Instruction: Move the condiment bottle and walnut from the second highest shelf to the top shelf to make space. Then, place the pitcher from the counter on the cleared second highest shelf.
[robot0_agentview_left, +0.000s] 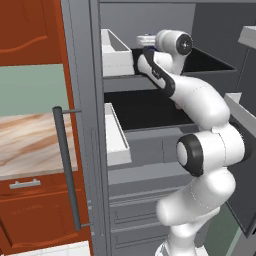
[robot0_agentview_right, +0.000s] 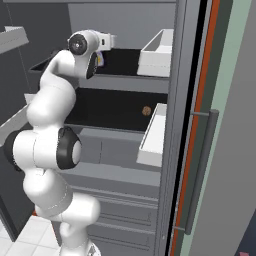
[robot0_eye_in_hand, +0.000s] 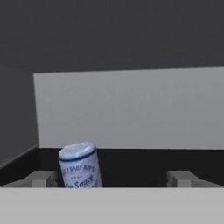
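In the hand view, the condiment bottle (robot0_eye_in_hand: 80, 167) stands on the black top shelf (robot0_eye_in_hand: 131, 164), bluish-white cap up, leaning slightly. My gripper (robot0_eye_in_hand: 113, 179) is open around it. The bottle is closer to the left fingertip (robot0_eye_in_hand: 43, 178) and I see no contact. From the right base view, the bottle's label (robot0_agentview_right: 101, 59) peeks out under my hand at the top shelf (robot0_agentview_right: 120, 57). The walnut (robot0_agentview_right: 146, 111) lies alone on the second highest shelf (robot0_agentview_right: 110, 107), towards its right end. The marbled counter (robot0_agentview_left: 30, 145) shows at the left. The pitcher is out of view.
White door bins (robot0_agentview_left: 117, 52) (robot0_agentview_left: 117, 135) flank the shelves on the open door, whose long grey handle (robot0_agentview_left: 67, 170) juts out. The cabinet's grey back wall (robot0_eye_in_hand: 131, 109) stands close behind the bottle. Grey drawers (robot0_agentview_right: 120, 210) lie below the shelves.
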